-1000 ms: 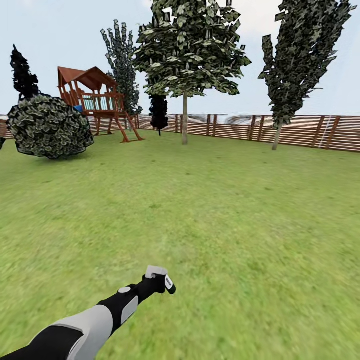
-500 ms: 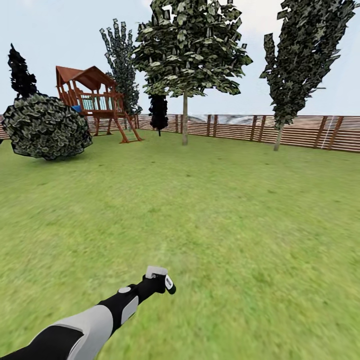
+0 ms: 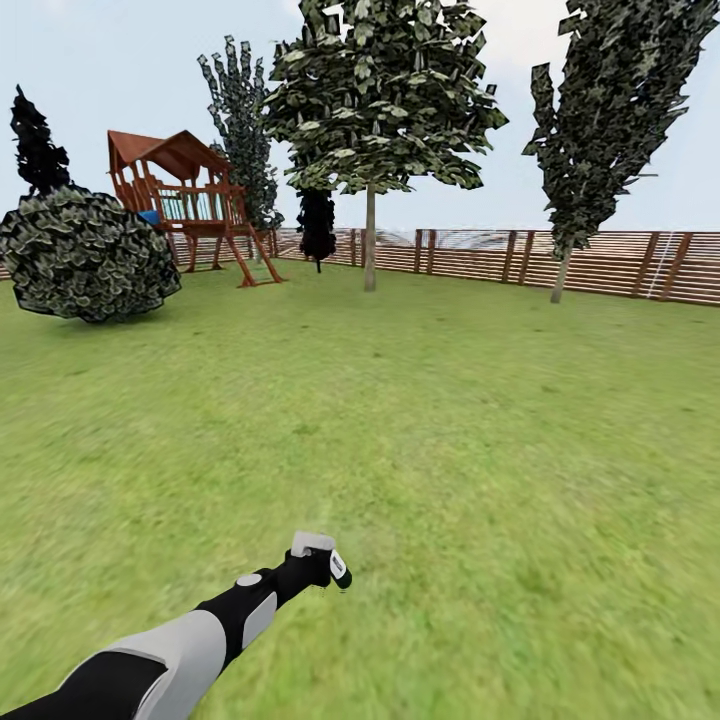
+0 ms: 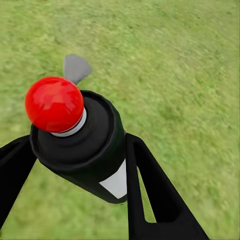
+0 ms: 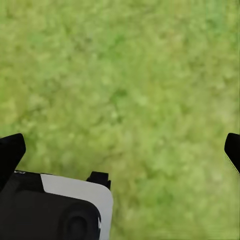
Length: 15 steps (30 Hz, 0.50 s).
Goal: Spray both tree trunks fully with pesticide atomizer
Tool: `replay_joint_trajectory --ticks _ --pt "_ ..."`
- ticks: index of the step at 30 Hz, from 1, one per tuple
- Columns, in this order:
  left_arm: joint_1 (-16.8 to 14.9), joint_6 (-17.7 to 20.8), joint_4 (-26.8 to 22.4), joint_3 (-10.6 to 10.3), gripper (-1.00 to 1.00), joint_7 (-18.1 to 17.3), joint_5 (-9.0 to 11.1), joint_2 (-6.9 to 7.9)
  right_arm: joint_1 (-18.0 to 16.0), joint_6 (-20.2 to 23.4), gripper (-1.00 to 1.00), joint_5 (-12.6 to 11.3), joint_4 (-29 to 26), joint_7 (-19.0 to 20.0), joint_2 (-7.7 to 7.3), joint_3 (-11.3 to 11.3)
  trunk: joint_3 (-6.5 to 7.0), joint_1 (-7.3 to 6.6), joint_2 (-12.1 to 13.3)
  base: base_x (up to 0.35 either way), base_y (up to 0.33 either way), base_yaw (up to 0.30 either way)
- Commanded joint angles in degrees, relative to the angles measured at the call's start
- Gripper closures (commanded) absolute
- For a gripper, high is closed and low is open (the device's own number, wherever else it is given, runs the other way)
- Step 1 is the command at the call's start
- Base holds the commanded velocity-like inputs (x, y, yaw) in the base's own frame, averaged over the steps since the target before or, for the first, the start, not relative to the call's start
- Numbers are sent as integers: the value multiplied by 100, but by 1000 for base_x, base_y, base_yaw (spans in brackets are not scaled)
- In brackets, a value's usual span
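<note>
My left gripper (image 3: 322, 568) is shut on the pesticide atomizer (image 3: 338, 570), held low over the grass lawn (image 3: 450, 420) with its red ball-shaped knob (image 3: 313, 543) on top. In the left wrist view the dark bottle (image 4: 87, 150) with its white label and red knob (image 4: 54, 104) sits between my two black fingers (image 4: 150, 195). A tree with a wide leafy canopy stands far ahead by the fence, its bare trunk (image 3: 369, 240) straight. My right gripper (image 5: 120, 150) is open over grass, with nothing between its fingertips.
A brown slat fence (image 3: 600, 262) rings the lawn. A taller, narrower tree (image 3: 556, 272) stands at the right. A round bush (image 3: 85, 255) and a wooden playset (image 3: 185, 200) are at the far left, with dark narrow trees (image 3: 240, 130) behind.
The whole head view has shifted a little: bush and playset sit further left in the picture, so the camera has moved. My left arm holds the atomizer in the same pose.
</note>
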Motion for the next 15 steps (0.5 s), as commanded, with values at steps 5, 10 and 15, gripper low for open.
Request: replay_joint_trajectory --ticks 5,10,15 --pt "-6 -21 10 -43 100 -12 61 0 -12 -39 -100 -47 25 26 -1 40 -7 7 -8 350 0 0" --pt "-6 -21 9 -43 100 -12 61 0 -10 -39 -100 -47 25 26 -1 40 -7 7 -8 350 0 0" --pt "-6 -21 9 -50 100 -12 61 0 -9 -39 -100 -47 25 27 -1 40 -7 7 -8 350 0 0"
